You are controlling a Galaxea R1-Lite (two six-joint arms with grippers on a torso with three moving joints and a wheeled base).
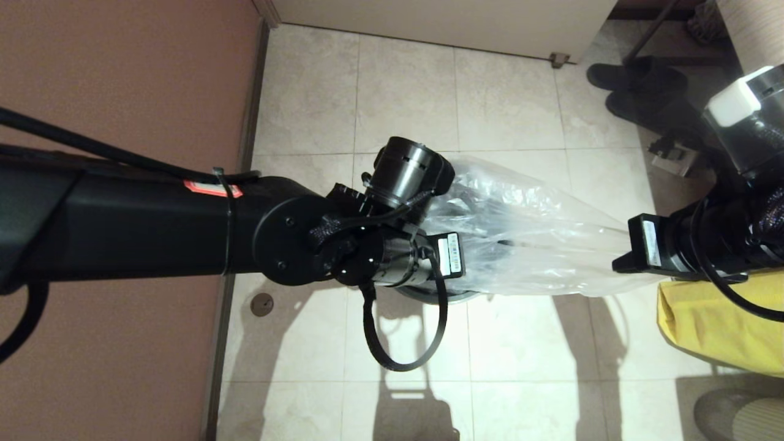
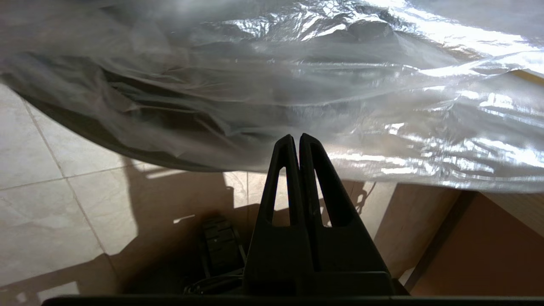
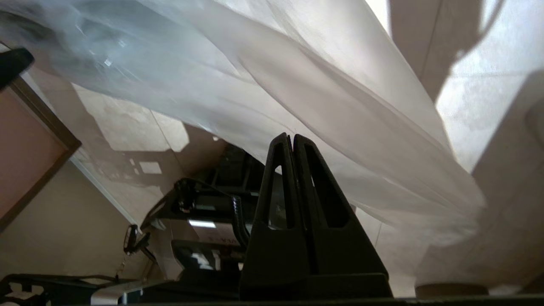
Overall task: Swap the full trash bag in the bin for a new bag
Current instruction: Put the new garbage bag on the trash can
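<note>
While both claws pinch the new bag (image 1: pixel 527 233) and stretch it over the bin (image 1: pixel 441 295), which is mostly hidden below, the step looks like fitting the liner; next, lower the mouth around the rim. Left claw (image 2: pixel 296 138) and right claw (image 3: pixel 291 138) are clamped on film. One clear bag, one bin, one yellow bag (image 1: pixel 716 324) on the floor (image 1: pixel 527 367).

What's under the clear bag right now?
Under the new bag, only a sliver of the bin rim shows below the left wrist. The bin's opening and inside are covered by film and arm.
</note>
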